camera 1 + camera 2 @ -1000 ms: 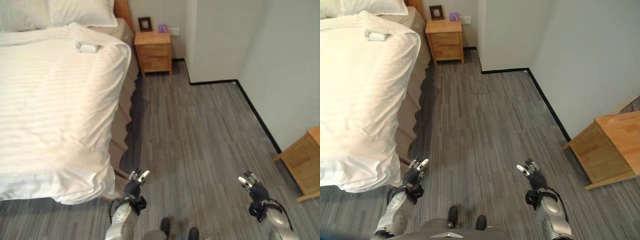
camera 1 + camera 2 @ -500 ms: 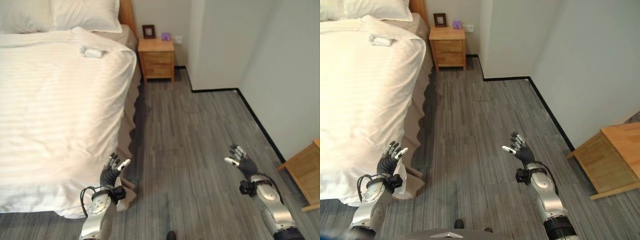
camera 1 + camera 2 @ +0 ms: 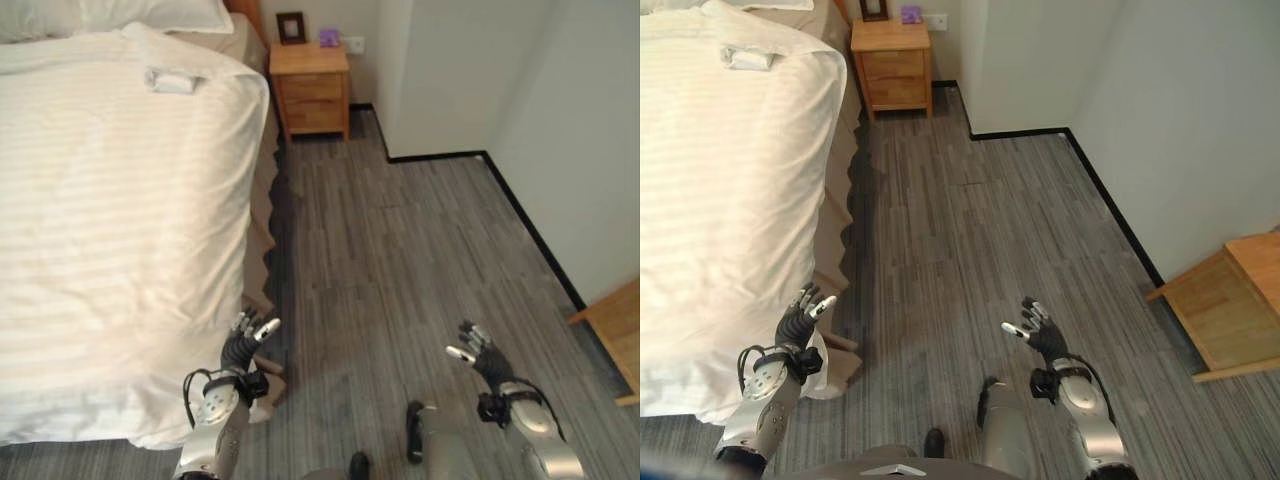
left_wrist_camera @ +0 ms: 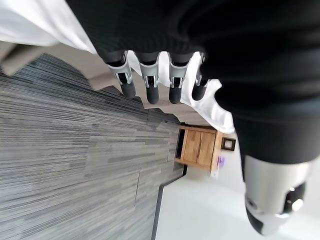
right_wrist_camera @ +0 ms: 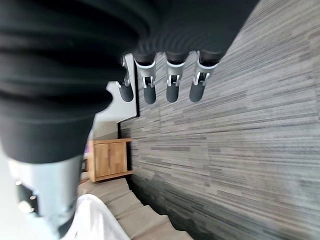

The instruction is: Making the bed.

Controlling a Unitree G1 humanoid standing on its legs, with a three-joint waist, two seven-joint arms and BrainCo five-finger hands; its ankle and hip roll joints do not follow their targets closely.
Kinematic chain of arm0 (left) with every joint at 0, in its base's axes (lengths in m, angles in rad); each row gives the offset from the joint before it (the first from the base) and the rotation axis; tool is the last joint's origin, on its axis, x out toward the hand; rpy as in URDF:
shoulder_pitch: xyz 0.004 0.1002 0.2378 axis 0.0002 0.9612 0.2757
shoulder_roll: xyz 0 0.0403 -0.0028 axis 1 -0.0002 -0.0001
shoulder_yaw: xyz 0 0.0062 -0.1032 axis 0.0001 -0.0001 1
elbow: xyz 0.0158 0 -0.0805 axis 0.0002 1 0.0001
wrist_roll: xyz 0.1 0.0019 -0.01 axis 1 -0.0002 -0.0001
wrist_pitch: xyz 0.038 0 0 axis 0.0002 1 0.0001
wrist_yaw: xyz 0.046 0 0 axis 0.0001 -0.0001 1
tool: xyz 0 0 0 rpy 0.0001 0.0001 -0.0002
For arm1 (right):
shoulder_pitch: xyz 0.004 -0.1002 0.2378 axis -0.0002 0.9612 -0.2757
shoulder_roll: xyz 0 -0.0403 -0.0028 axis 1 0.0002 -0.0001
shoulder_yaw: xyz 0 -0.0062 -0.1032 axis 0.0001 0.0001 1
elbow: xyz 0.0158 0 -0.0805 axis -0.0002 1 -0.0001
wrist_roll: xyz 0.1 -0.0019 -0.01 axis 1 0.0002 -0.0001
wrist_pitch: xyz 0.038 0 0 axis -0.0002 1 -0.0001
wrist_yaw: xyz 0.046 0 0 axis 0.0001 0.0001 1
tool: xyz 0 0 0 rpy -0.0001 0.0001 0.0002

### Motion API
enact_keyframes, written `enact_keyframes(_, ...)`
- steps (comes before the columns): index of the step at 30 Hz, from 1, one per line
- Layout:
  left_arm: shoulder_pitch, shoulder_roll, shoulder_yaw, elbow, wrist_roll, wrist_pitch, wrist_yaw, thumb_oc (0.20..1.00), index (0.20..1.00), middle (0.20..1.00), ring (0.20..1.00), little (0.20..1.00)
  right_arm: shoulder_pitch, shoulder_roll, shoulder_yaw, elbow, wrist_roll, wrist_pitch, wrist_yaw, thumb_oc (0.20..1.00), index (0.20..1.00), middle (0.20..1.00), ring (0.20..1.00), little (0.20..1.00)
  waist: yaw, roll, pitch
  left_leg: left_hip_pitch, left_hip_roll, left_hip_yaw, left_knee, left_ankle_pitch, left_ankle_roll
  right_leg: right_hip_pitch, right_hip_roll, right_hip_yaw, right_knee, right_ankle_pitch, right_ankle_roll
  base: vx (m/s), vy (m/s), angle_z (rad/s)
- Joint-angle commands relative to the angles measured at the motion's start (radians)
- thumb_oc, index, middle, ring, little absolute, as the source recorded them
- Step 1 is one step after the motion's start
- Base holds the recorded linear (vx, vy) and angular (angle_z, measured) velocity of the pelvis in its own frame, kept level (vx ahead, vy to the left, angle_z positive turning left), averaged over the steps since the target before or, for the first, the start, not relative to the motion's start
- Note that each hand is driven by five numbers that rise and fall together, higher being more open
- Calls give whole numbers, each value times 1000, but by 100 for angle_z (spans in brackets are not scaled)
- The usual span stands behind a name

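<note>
A bed takes up the left of the room, covered by a white striped duvet (image 3: pixel 110 200) that hangs over the foot corner and the beige bed skirt (image 3: pixel 262 215). A small folded white cloth (image 3: pixel 172 80) lies near the duvet's top edge, below a white pillow (image 3: pixel 150 12). My left hand (image 3: pixel 246 345) is raised beside the duvet's lower right corner, fingers relaxed and holding nothing. Over the bare floor to the right, my right hand (image 3: pixel 474 352) is open too, well away from the bed.
A wooden nightstand (image 3: pixel 310 85) with a picture frame and a small purple object stands beside the bed's head. A white wall corner (image 3: pixel 430 80) juts out past it. Another wooden cabinet (image 3: pixel 1225 300) stands at the right wall. Grey plank floor (image 3: pixel 400 250) lies between.
The camera has tilted down and the scene shifted. The right hand sits a little lower in view than half a second ago; the left one is nearer the duvet's corner.
</note>
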Motion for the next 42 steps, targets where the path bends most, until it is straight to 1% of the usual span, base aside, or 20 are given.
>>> enact_keyframes(1, 8, 48, -13, -85, 49, -39, -45, 1000, 1000, 1000, 1000, 1000, -44, -25, -62, -37, 35, -51, 20, 1000, 1000, 1000, 1000, 1000, -20, 3, -38, 319, 125, -109, -95, 17, -95, 46, 11, -49, -78, 229, 55, 438, -137, 54)
enact_keyframes(2, 9, 48, -14, -85, 49, -39, -45, 1000, 1000, 1000, 1000, 1000, -44, -26, -62, -37, 35, -51, 20, 1000, 1000, 1000, 1000, 1000, -22, 5, -38, 319, 126, -111, -93, 16, -96, 46, 10, -51, -77, 228, 55, 629, -193, 61)
enact_keyframes(5, 16, 13, -37, -82, 19, -31, -49, 1000, 1000, 1000, 1000, 1000, -55, -40, -44, -23, 56, -52, 25, 1000, 1000, 1000, 1000, 1000, -26, 25, -64, 238, 161, -68, 304, 337, -221, 126, 33, -79, 27, 181, -24, 735, -244, 68)
enact_keyframes(7, 0, -2, -53, -92, -20, -30, -48, 1000, 1000, 1000, 1000, 1000, -74, -40, -40, -26, 123, -66, 9, 1000, 1000, 1000, 1000, 1000, -12, -6, -52, 70, 162, 8, 594, 422, -210, 240, 35, -91, -10, 136, -81, 637, -427, 47)
enact_keyframes(10, -13, 19, -71, -125, -23, -18, -66, 1000, 1000, 1000, 1000, 1000, -99, -67, -49, -8, 140, -66, -21, 1000, 1000, 1000, 1000, 1000, 59, -53, -7, -174, 171, 122, 811, 323, -152, 399, 36, -65, -58, 67, -120, 586, -390, -13)
enact_keyframes(13, -11, 12, -59, -126, -68, -23, -69, 1000, 1000, 1000, 1000, 1000, -134, -80, -47, 1, 134, -68, -34, 1000, 1000, 1000, 1000, 1000, 109, -65, -1, -307, 159, 149, 778, 264, -143, 474, 34, -48, -89, 40, -117, 482, -83, -33)
enact_keyframes(14, 9, 14, -40, -117, -78, -30, -85, 1000, 1000, 1000, 1000, 1000, -165, -90, -50, -24, 127, -76, -26, 1000, 1000, 1000, 1000, 1000, 147, -51, -16, -365, 166, 177, 481, 275, -139, 541, 42, -39, -108, 3, -97, 941, -33, -52)
enact_keyframes(17, 54, 18, -17, -95, -60, -42, -71, 1000, 1000, 1000, 1000, 1000, -188, -96, -23, -26, 85, -88, -20, 1000, 1000, 1000, 1000, 1000, 205, -36, -43, -340, 117, 170, -2, 326, -136, 631, 48, -15, -114, -65, -74, 809, 77, -39)
enact_keyframes(19, 72, 15, 15, -94, -54, -52, -42, 1000, 1000, 1000, 1000, 1000, -218, -96, 4, -18, 61, -84, -15, 1000, 1000, 1000, 1000, 1000, 235, -28, -63, -373, 119, 186, -144, 346, -152, 709, 46, -4, -114, -100, -59, 665, 51, -17)
enact_keyframes(23, 102, 15, 76, -97, -55, -60, -17, 1000, 1000, 1000, 1000, 1000, -250, -68, 40, -26, 51, -60, 17, 1000, 1000, 1000, 1000, 1000, 262, -47, -102, -320, 125, 296, -123, 388, -126, 769, 15, 14, -81, -100, -35, 795, 85, -8)
enact_keyframes(24, 97, 14, 85, -94, -37, -71, 4, 1000, 1000, 1000, 1000, 1000, -250, -46, 78, -44, 53, -73, 62, 1000, 1000, 1000, 1000, 1000, 302, -100, -118, -326, 70, 282, -40, 363, -80, 728, -53, -14, 130, 66, 39, 910, 187, 31)
enact_keyframes(26, 82, 18, 83, -101, -20, -70, 14, 1000, 1000, 1000, 1000, 1000, -248, -30, 106, -40, 47, -71, 88, 1000, 1000, 1000, 1000, 1000, 325, -103, -122, -294, 44, 264, 25, 265, -27, 620, -87, -5, 467, 323, 86, 709, 183, -37)
enact_keyframes(27, 82, 18, 83, -101, -20, -70, 14, 1000, 1000, 1000, 1000, 1000, -248, -31, 106, -40, 48, -71, 88, 1000, 1000, 1000, 1000, 1000, 326, -102, -123, -295, 45, 265, 25, 265, -27, 618, -87, -4, 467, 324, 86, 721, 217, -2)
enact_keyframes(28, 46, 21, 79, -106, -44, -79, 26, 1000, 1000, 1000, 1000, 1000, -263, -2, 129, -41, 78, -78, 91, 1000, 1000, 1000, 1000, 1000, 295, -67, -92, -190, 34, 204, 54, 191, 15, 480, -108, -11, 711, 347, 62, 701, 164, 36)
enact_keyframes(30, 24, 22, 83, -108, -48, -90, 39, 1000, 1000, 1000, 1000, 1000, -282, 5, 154, -38, 74, -83, 93, 1000, 1000, 1000, 1000, 1000, 253, -27, -72, -81, 32, 124, 36, 159, 36, 306, -93, -4, 791, 216, 12, 802, 79, 61)
enact_keyframes(35, 2, 39, 56, -134, -67, -99, 0, 1000, 1000, 1000, 1000, 1000, -279, -16, 149, -50, 123, -80, 128, 1000, 1000, 1000, 1000, 1000, 170, -16, -63, 50, 30, -48, 22, 131, -11, 203, -122, 20, 412, 147, -7, 644, -238, 155)
enact_keyframes(36, 3, 55, 53, -139, -65, -105, -20, 1000, 1000, 1000, 1000, 1000, -249, -36, 139, -53, 110, -75, 139, 1000, 1000, 1000, 1000, 1000, 137, -37, -62, 94, 23, -166, 26, 85, -49, 209, -95, 193, 64, 156, 39, 684, -411, 146)
enact_keyframes(38, -19, 65, 43, -123, -60, -110, -14, 1000, 1000, 1000, 1000, 1000, -195, -79, 110, -82, 87, -59, 151, 1000, 1000, 1000, 1000, 1000, 117, -56, -68, 103, 43, -261, 26, 63, -58, 248, -40, 400, -13, 116, 84, 591, -401, 191)
enact_keyframes(41, -18, 54, 39, -122, -63, -105, -25, 1000, 1000, 1000, 1000, 1000, -186, -91, 100, -92, 121, -48, 160, 1000, 1000, 1000, 1000, 1000, 132, -77, -81, 85, 58, -317, 70, 54, -80, 271, -66, 333, 22, 112, 63, 387, -408, 250)
enact_keyframes(42, -3, 20, 45, -88, -98, -105, -23, 1000, 1000, 1000, 1000, 1000, -200, -109, 102, -88, 113, -59, 158, 1000, 1000, 1000, 1000, 1000, 129, -82, -74, 52, 108, -290, 174, 134, -91, 301, -47, 289, 28, 115, 42, 371, -485, 160)
